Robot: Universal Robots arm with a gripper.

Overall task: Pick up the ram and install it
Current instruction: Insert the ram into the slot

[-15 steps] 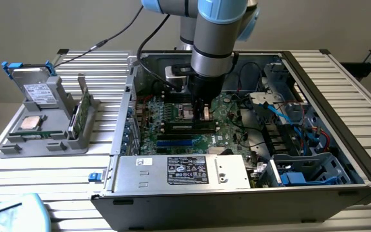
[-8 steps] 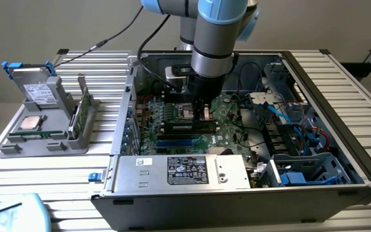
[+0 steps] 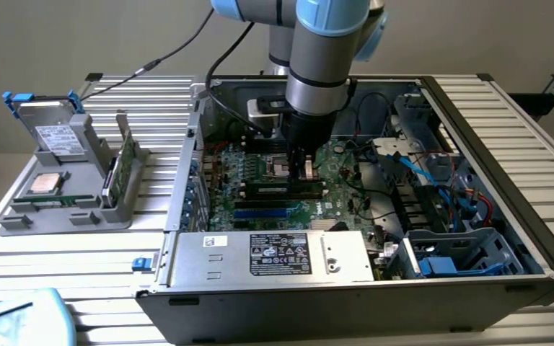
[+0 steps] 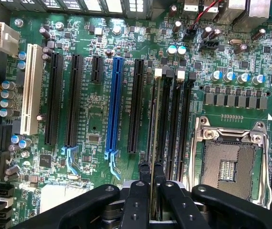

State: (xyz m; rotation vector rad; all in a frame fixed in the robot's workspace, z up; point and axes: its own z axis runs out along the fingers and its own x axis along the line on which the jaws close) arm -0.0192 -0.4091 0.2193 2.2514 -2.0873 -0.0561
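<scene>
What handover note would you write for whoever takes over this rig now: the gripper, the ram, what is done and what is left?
Gripper: shut on the ram, held edge-on between its fingers.
Ram: inside the case, low over the motherboard's memory slots, beside the empty CPU socket.
Done: pickup.
Left: the install. I cannot tell if the ram has entered a slot.

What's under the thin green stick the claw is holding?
The stick, held by the claw, is over long black slots on the green board. The slot right beneath is covered.
</scene>
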